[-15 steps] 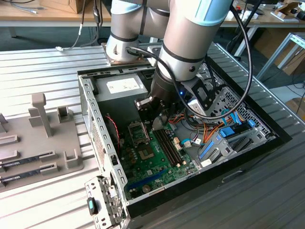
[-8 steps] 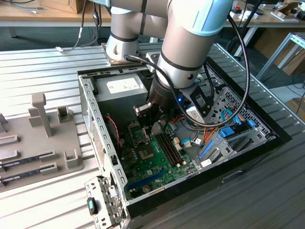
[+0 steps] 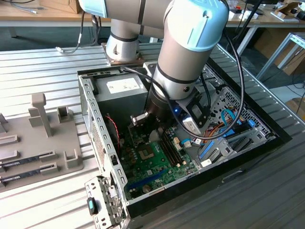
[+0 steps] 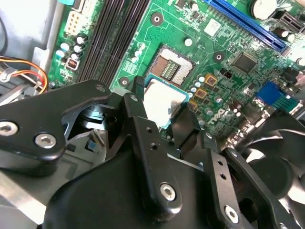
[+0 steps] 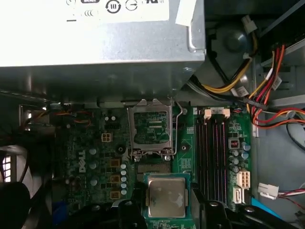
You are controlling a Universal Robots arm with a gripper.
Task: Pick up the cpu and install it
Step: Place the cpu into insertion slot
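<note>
The cpu [image 4: 161, 101], a flat square chip with a silvery top and a thin green rim, sits between my two black fingers. My gripper [image 4: 160, 103] is shut on its opposite edges. In the first wrist view the cpu [image 5: 166, 196] hangs over the green motherboard [image 5: 90, 157], just beside the socket [image 5: 151, 128], whose metal frame stands raised. The socket [image 4: 174, 67] shows bare contacts in the second wrist view, close beyond the chip's edge. In the exterior view my arm [image 3: 186, 62] reaches down into the open computer case [image 3: 90, 109].
A grey power supply [image 5: 95, 43] sits right behind the socket. Dark memory slots [image 5: 212, 152] run beside it, with coloured cables [image 5: 267, 86] further out. A black fan [image 4: 271, 167] is near the fingers. A grey rack [image 3: 43, 138] holding memory sticks stands at the exterior view's left.
</note>
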